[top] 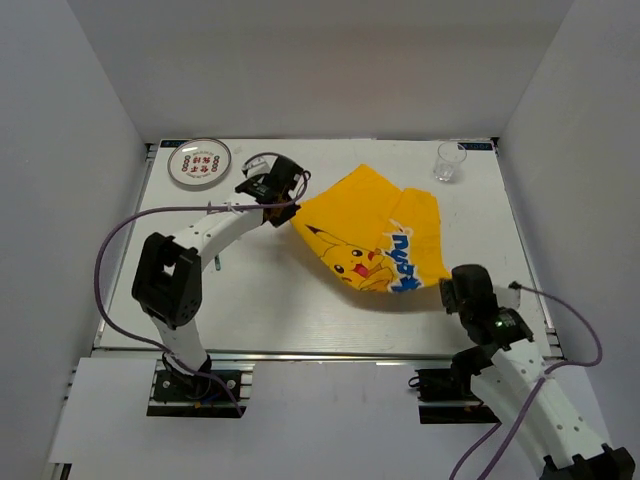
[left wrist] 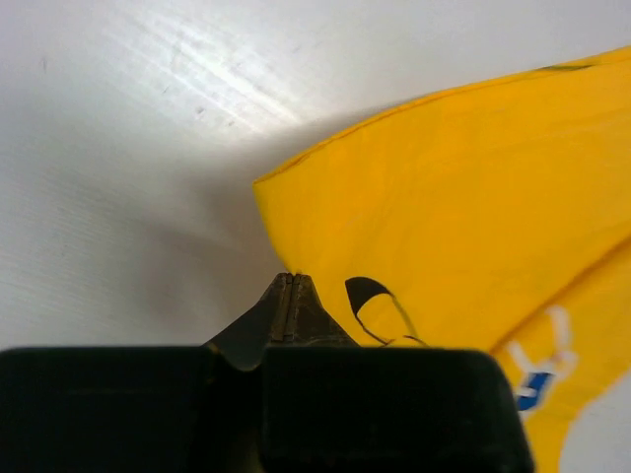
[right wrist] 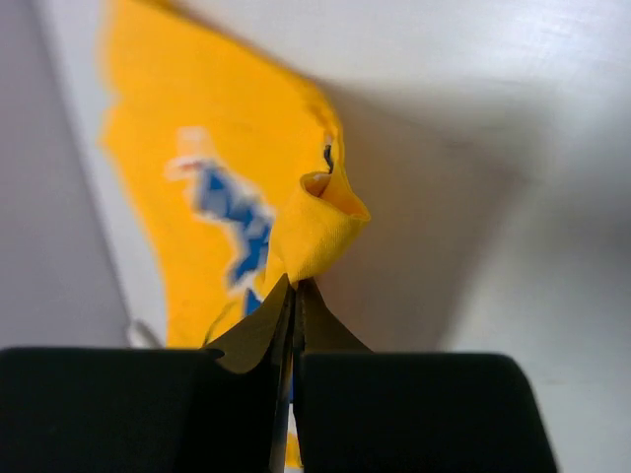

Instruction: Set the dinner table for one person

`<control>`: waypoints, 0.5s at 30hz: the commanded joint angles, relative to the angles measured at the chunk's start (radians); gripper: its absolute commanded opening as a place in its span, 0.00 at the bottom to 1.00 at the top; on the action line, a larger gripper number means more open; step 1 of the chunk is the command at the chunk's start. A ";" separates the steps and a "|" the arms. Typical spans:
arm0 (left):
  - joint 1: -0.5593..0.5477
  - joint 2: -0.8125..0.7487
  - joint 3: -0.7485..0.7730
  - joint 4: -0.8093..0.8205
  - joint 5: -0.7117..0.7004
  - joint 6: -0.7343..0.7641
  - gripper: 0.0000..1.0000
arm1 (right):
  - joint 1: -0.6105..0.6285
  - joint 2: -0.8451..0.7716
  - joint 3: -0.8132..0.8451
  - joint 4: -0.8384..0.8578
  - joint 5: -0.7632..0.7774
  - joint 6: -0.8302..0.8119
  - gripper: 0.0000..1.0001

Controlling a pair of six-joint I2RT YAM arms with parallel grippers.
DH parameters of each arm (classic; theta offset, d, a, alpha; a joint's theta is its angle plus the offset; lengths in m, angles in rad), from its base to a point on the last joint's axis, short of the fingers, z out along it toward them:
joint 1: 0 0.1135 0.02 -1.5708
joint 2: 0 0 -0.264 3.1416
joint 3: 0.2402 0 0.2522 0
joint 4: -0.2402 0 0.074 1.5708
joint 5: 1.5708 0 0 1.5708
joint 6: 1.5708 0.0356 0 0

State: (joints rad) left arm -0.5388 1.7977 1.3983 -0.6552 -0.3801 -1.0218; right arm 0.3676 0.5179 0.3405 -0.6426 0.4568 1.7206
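The yellow Pikachu-print placemat [top: 370, 235] hangs rumpled over the middle-right of the white dinner table [top: 260, 295]. My left gripper [top: 284, 209] is shut on the placemat's left corner. In the left wrist view the closed jaw tips [left wrist: 289, 281] meet the cloth's edge [left wrist: 463, 197], which casts a shadow on the table [left wrist: 118, 148]. My right gripper [top: 447, 292] is shut on the near right corner. In the right wrist view the cloth [right wrist: 197, 197] bunches into a fold just above the closed tips [right wrist: 296, 286], lifted off the table [right wrist: 513, 148].
A round plate with a red pattern [top: 200, 163] sits at the back left corner. A clear glass [top: 450, 160] stands at the back right. A small metal item [top: 215, 262] shows partly beneath the left arm. White walls enclose the table on three sides.
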 commanded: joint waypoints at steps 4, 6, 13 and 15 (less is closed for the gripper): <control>-0.007 -0.271 0.163 -0.089 -0.158 0.003 0.00 | -0.001 0.079 0.512 -0.031 0.278 -0.361 0.00; -0.007 -0.385 0.174 -0.081 -0.181 0.018 0.00 | 0.001 0.112 0.704 -0.048 0.299 -0.527 0.00; -0.016 -0.592 0.185 0.002 -0.117 0.078 0.00 | -0.002 0.211 1.009 -0.081 0.136 -0.739 0.00; -0.016 -0.607 0.194 -0.004 -0.091 0.077 0.00 | -0.002 0.211 1.026 -0.077 0.108 -0.756 0.00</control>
State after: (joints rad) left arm -0.5526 1.1774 1.5894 -0.6468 -0.5011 -0.9722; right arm 0.3676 0.7025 1.3453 -0.6842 0.5972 1.0817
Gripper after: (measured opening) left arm 0.025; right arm 0.016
